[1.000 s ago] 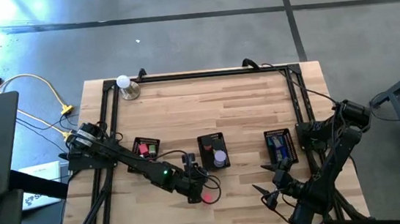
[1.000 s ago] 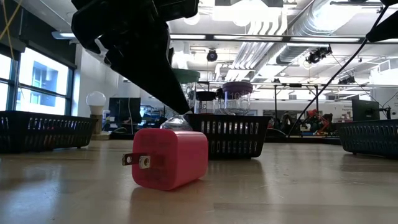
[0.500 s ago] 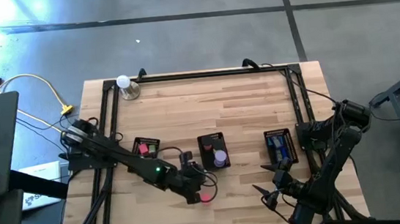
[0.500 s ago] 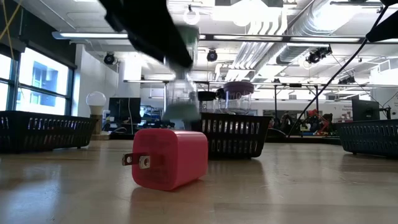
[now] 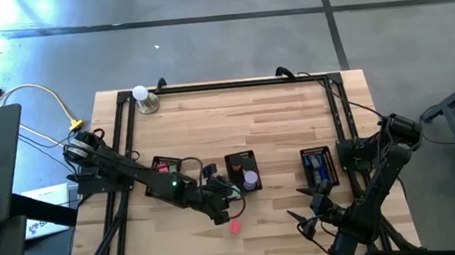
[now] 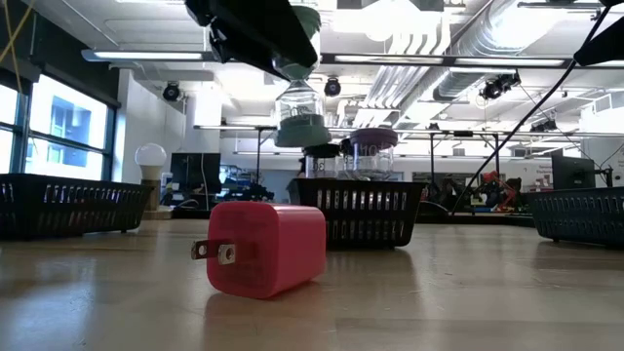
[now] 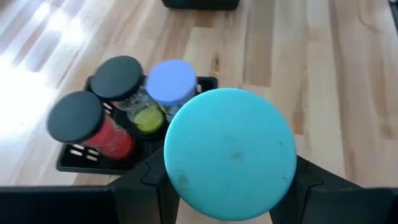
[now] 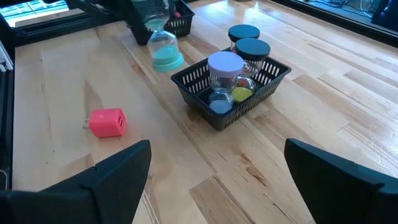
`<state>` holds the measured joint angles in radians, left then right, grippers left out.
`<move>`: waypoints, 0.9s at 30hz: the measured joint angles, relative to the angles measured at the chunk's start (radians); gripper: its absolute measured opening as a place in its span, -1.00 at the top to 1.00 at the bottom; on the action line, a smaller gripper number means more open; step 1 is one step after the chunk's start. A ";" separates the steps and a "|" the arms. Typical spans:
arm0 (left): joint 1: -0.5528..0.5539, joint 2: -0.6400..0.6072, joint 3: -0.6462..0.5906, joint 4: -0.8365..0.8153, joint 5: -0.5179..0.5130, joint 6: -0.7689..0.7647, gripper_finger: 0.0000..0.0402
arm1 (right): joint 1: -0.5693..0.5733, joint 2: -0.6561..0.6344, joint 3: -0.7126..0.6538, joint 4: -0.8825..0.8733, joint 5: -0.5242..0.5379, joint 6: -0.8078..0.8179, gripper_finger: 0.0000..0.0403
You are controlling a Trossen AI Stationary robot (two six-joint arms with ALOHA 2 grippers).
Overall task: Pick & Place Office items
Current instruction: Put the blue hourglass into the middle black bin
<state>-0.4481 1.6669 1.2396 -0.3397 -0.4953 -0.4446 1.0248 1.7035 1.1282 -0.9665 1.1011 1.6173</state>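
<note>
One teal-capped jar (image 8: 163,50) hangs clamped in the left tool (image 5: 217,197) above the worktop (image 5: 277,123), beside the middle tray (image 8: 193,84); right tool (image 5: 307,212) waits, fingers apart.

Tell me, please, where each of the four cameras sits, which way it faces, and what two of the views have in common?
High view: above the table, looking straight down; both arms show.
Low view: at table-top height, looking level past the pink charger to the middle tray; the left arm enters from above.
Left wrist view: on the left arm, facing the teal-capped jar in the left gripper.
Right wrist view: on the right arm, facing across the table; its open right gripper frames the bottom.
Shared: low and right wrist views both show charger, jar and tray.
</note>
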 joint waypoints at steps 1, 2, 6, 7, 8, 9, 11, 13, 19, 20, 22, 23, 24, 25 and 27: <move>0.008 0.000 0.000 0.000 0.000 0.000 0.18 | 0.000 0.000 0.000 0.000 0.000 0.000 -0.77; 0.017 0.000 0.000 0.000 0.000 -0.001 0.18 | 0.000 0.000 0.000 0.000 0.000 0.000 -0.77; 0.050 0.000 0.000 0.003 0.001 -0.001 0.18 | 0.000 0.000 0.000 0.000 0.000 0.000 -0.77; 0.057 0.000 0.000 0.007 0.006 -0.001 0.18 | 0.000 0.000 0.000 0.000 0.000 0.000 -0.77; 0.066 0.000 0.000 0.009 0.014 -0.001 0.18 | 0.000 0.000 0.000 0.000 0.000 0.000 -0.77; 0.073 0.000 0.000 0.009 0.019 -0.001 0.18 | 0.000 0.000 0.000 0.000 0.000 -0.002 -0.77; 0.088 0.000 0.000 0.015 0.035 -0.001 0.18 | 0.000 0.000 0.000 0.001 0.000 -0.009 -0.77; 0.101 0.000 0.000 0.017 0.047 -0.002 0.18 | 0.000 0.000 0.000 0.004 0.000 -0.018 -0.77; 0.122 0.017 0.000 0.019 0.075 -0.006 0.18 | 0.000 0.000 0.000 0.006 0.000 -0.019 -0.77; 0.121 0.025 0.000 0.020 0.075 -0.006 0.18 | 0.000 0.000 0.000 0.006 0.000 -0.019 -0.77; 0.121 0.034 0.000 0.022 0.076 -0.007 0.18 | 0.000 0.000 0.000 0.006 0.000 -0.019 -0.77; 0.121 0.034 0.000 0.016 0.077 -0.008 0.18 | 0.000 0.000 0.000 0.006 0.000 -0.019 -0.77; 0.121 0.036 0.000 0.020 0.077 -0.009 0.18 | 0.000 0.000 0.000 0.006 0.000 -0.019 -0.77; 0.121 0.040 0.001 0.032 0.076 -0.009 0.18 | 0.000 0.000 0.000 0.006 0.000 -0.019 -0.77; 0.121 0.043 0.001 0.025 0.069 -0.009 0.18 | 0.000 0.000 0.000 0.008 0.000 -0.019 -0.77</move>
<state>-0.3271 1.7102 1.2407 -0.3144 -0.4263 -0.4532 1.0248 1.7039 1.1282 -0.9586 1.1007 1.5986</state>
